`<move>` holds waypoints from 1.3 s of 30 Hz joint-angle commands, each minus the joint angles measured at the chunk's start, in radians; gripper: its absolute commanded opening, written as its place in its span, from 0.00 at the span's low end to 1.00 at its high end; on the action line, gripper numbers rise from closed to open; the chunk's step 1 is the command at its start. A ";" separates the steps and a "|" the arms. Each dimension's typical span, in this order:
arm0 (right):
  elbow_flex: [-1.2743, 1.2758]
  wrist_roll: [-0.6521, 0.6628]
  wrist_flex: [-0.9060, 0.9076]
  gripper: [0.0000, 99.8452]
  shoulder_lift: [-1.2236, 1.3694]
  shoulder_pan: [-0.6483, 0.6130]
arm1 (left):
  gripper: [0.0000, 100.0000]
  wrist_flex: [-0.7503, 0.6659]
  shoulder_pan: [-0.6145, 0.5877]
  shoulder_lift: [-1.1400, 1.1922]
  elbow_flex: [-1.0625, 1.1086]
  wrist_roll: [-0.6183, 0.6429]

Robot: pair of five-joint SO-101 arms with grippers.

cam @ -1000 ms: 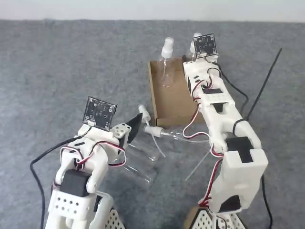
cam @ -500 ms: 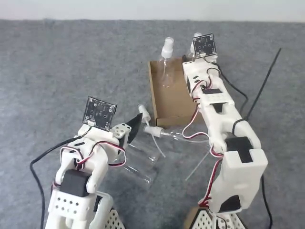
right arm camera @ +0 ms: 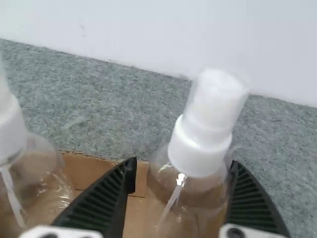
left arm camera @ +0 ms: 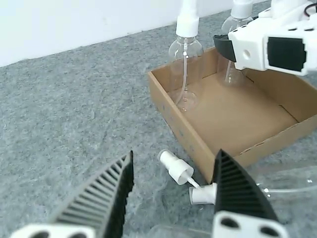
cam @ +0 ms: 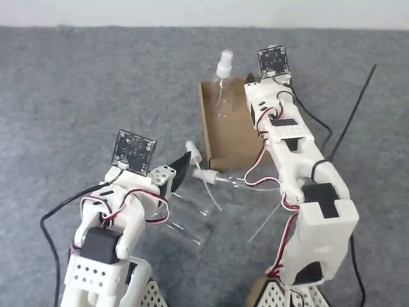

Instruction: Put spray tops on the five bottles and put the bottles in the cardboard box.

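Cardboard box [cam: 233, 137] holds two upright capped bottles [left arm camera: 184, 59]; left claw [left arm camera: 175, 154] spread; right claw [right arm camera: 182, 162] grip unclear.

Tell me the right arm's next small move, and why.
Probably raise the right hand straight up, clear of the capped bottle: it already stands in the cardboard box between the open fingers, while another bottle lies outside.
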 commanded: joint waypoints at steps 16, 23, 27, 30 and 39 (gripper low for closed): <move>-0.015 0.012 -0.015 0.24 -0.021 0.010 | 0.24 -0.026 -0.005 -0.012 -0.004 -0.008; 0.012 0.011 -0.024 0.24 -0.021 0.012 | 0.24 -0.026 -0.005 -0.012 -0.004 -0.029; 0.015 0.011 -0.024 0.24 -0.021 0.015 | 0.24 -0.026 -0.005 -0.012 -0.004 -0.032; 0.018 0.011 -0.056 0.24 -0.021 0.025 | 0.24 -0.026 -0.005 -0.012 -0.004 -0.032; 0.015 -0.066 -0.079 0.24 -0.021 0.041 | 0.24 -0.026 -0.005 -0.011 -0.002 -0.032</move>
